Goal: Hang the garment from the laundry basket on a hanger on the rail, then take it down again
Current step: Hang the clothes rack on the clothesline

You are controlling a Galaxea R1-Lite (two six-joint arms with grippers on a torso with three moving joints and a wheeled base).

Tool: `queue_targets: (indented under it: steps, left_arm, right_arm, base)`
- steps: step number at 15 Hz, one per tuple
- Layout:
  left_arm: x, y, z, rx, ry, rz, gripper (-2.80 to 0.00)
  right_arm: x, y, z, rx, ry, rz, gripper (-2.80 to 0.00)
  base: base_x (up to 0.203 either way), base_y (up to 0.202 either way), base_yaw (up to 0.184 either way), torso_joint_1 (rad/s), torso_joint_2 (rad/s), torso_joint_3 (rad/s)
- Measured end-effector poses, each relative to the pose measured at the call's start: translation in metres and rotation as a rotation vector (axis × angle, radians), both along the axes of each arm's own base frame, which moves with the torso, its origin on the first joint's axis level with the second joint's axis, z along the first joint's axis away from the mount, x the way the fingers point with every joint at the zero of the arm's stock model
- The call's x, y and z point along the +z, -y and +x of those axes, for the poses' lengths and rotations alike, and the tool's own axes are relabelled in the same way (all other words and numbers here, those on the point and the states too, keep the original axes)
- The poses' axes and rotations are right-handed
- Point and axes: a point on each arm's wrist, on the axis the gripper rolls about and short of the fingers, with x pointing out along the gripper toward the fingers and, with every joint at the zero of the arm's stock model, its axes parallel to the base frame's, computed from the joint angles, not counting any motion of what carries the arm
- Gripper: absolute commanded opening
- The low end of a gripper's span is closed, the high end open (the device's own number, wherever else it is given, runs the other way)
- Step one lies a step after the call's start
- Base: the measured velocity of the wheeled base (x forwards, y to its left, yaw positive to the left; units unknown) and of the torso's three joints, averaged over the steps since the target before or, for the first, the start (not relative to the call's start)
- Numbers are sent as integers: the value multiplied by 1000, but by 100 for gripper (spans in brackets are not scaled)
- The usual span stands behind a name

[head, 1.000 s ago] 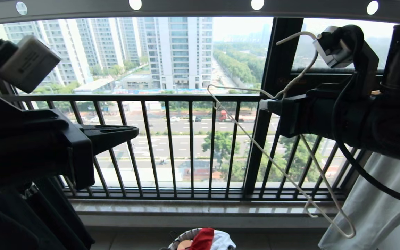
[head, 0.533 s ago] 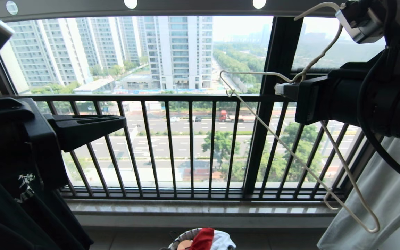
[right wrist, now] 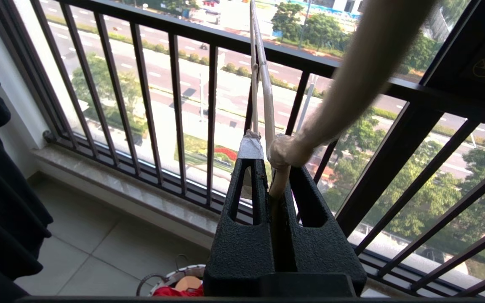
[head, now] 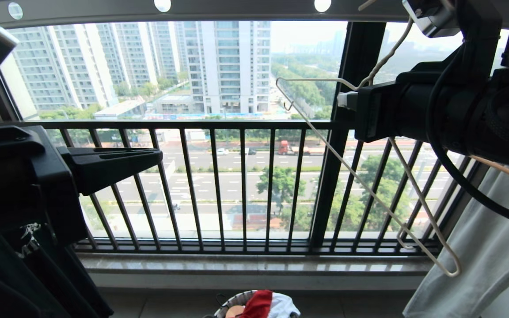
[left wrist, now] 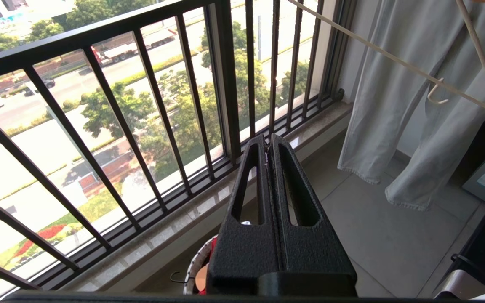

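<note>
The red garment lies in the basket on the floor, low under the window railing and well below both arms. The right gripper, raised at upper right, has its fingers clamped on the twisted neck of the white wire hanger, whose hook curves up toward the grey rail while the triangular frame slants down and to the right, its long axis running diagonally across the window bars. The left gripper, at mid-height on the left, has its fingers pressed together on nothing and looks down over the basket, so it appears the better placed to fetch the shirt. A black garment hangs at left, a pale one at right.
</note>
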Motion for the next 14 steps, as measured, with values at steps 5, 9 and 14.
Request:
queue_targets:
  steps: [5, 9, 14]
  left_arm:
    - [-2, 2, 0, -11, -7, 5, -280]
    - [-4, 4, 2, -11, -14, 10, -280]
    - [-4, 4, 2, -9, -14, 11, -280]
  right_arm:
    - [0, -20, 5, -9, 17, -46, -280]
    - [-1, -33, 3, -27, 21, -60, -280]
    - [7, -46, 8, -89, 40, -45, -280]
  base:
    - [0, 0, 0, 0, 0, 0]
    - [0, 0, 0, 0, 0, 0]
    - [0, 0, 0, 0, 0, 0]
